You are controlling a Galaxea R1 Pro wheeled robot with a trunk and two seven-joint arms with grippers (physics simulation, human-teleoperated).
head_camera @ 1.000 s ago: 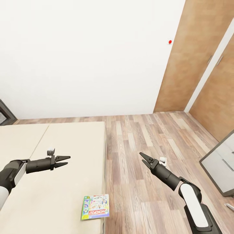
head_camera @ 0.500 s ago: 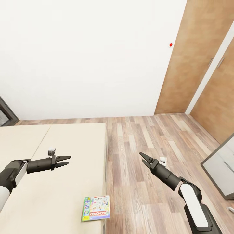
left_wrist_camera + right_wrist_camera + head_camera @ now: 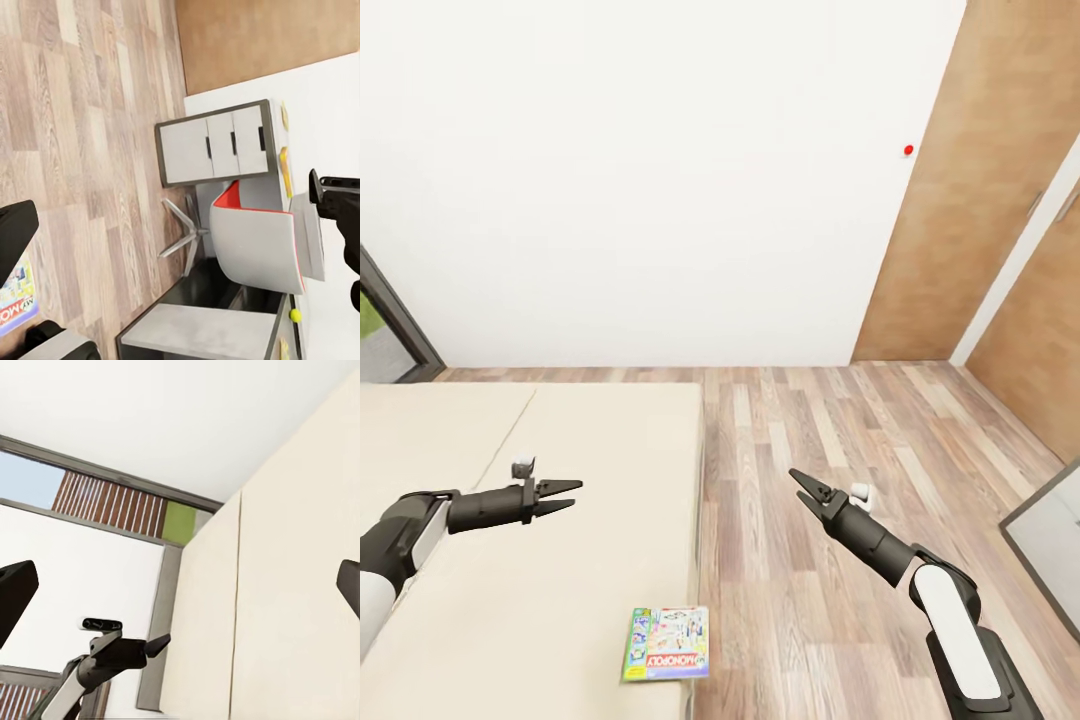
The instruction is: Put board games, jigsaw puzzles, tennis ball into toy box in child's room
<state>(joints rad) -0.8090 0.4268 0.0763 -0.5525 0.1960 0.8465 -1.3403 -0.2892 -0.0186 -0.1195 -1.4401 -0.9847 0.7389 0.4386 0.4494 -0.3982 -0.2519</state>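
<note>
A colourful Monopoly board game [image 3: 666, 643] lies flat on the beige bed [image 3: 540, 560], at its near corner by the edge; its corner also shows in the left wrist view [image 3: 15, 296]. My left gripper [image 3: 565, 495] hovers open above the bed, well beyond the game. Out over the wood floor to the right of the bed, my right gripper [image 3: 800, 485] hangs open and empty. In the left wrist view the far table [image 3: 279, 334] carries the tennis ball [image 3: 296, 315] and a light grey toy box [image 3: 309, 232]. Small yellow flat things [image 3: 285, 161] there are too small to identify.
A white chair with red trim [image 3: 259, 247] stands at the table, beside a grey-framed drawer unit [image 3: 217, 142] whose corner shows in the head view [image 3: 1050, 545]. Brown wooden doors [image 3: 980, 220] stand at the right. A dark window frame [image 3: 395, 320] is at the far left.
The whole head view has shifted: the camera turned left, showing more of the window frame and less of the drawer unit. Both arms keep their pose and both grippers stay open.
</note>
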